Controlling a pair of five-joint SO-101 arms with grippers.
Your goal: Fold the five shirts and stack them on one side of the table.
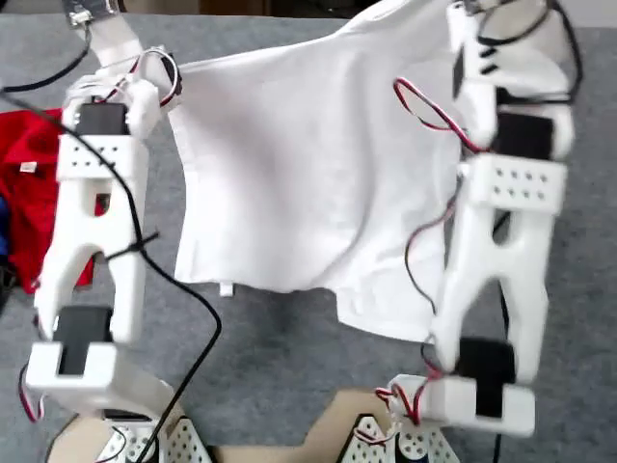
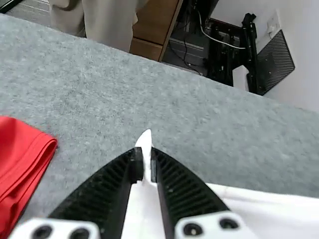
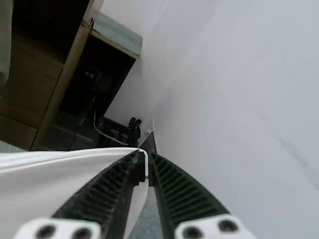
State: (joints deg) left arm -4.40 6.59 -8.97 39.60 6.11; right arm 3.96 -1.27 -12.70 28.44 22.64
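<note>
We hold the white shirt spread left to right between our two arms, over the middle of the grey table. Our left gripper is clenched on its far left corner, with a tip of white cloth poking out past the fingertips. Our right gripper is clamped on the far right edge, and the cloth drapes away from it.

Near the shirt's hem, bare table lies open between our arm bases. Beyond our left gripper, grey surface runs to the far edge.

A red shirt lies crumpled at the left edge, partly under our left arm and apart from the white one. A black cable loops past the hem's left corner. Our right arm's red-and-white wires cross the shirt's right side. A wooden cabinet and a black stand sit past the far edge.
</note>
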